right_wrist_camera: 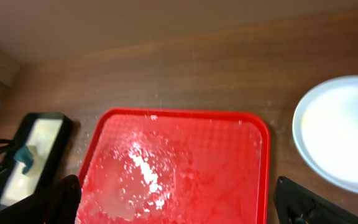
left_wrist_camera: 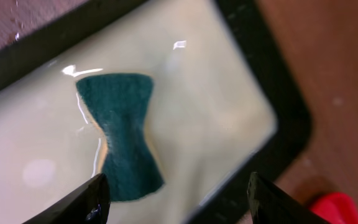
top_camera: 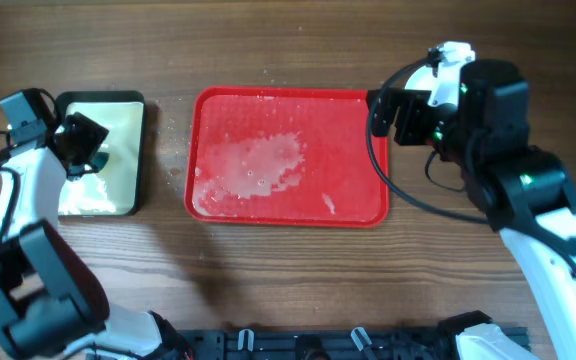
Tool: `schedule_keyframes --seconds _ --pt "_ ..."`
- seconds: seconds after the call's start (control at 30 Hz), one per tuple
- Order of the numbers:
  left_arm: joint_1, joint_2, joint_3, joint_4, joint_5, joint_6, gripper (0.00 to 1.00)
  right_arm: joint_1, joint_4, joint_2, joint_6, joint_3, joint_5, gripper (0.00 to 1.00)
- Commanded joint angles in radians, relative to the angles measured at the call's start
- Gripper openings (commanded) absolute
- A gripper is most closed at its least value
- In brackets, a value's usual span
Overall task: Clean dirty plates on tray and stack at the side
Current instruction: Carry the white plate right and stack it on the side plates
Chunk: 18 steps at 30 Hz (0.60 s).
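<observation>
Left gripper (left_wrist_camera: 182, 199), jaws spread, is hovering over the sponge (left_wrist_camera: 120, 137) in the pan (left_wrist_camera: 291, 124); a grasp would best straddle its narrow waist. Right gripper (right_wrist_camera: 179, 205) is gaping likewise.

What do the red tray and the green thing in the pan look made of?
The tray looks like moulded plastic: uniform red, rounded corners, finely textured floor, shiny where wet. The green pad is probably a scouring sponge: matte, fuzzy face, pale layer along its edge.
</observation>
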Motion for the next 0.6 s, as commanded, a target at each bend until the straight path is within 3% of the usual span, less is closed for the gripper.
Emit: schedule_keyframes --seconds 0.0,0.1,0.2,0.3,0.57 --pt "0.003 -0.263 0.002 -0.045 0.035 -0.005 0.64 0.004 -0.034 -0.126 -0.047 0.001 0.045 1.0" --pt "0.002 -0.528 0.002 -0.146 0.126 -0.004 0.67 0.004 -0.135 -0.256 -0.069 0.001 0.062 1.0" --pt "-0.004 -0.74 0.002 -0.367 0.14 -0.003 1.0 0.004 -0.272 -0.421 -0.103 0.0 0.097 1.0" --pt "-0.004 -0.818 0.002 -0.518 0.14 -0.003 1.0 0.004 -0.336 -0.54 -0.085 0.0 0.108 1.0" --pt "-0.004 -0.811 0.002 -0.548 0.14 -0.003 1.0 0.004 -0.532 -0.572 -0.066 0.0 0.109 1.0"
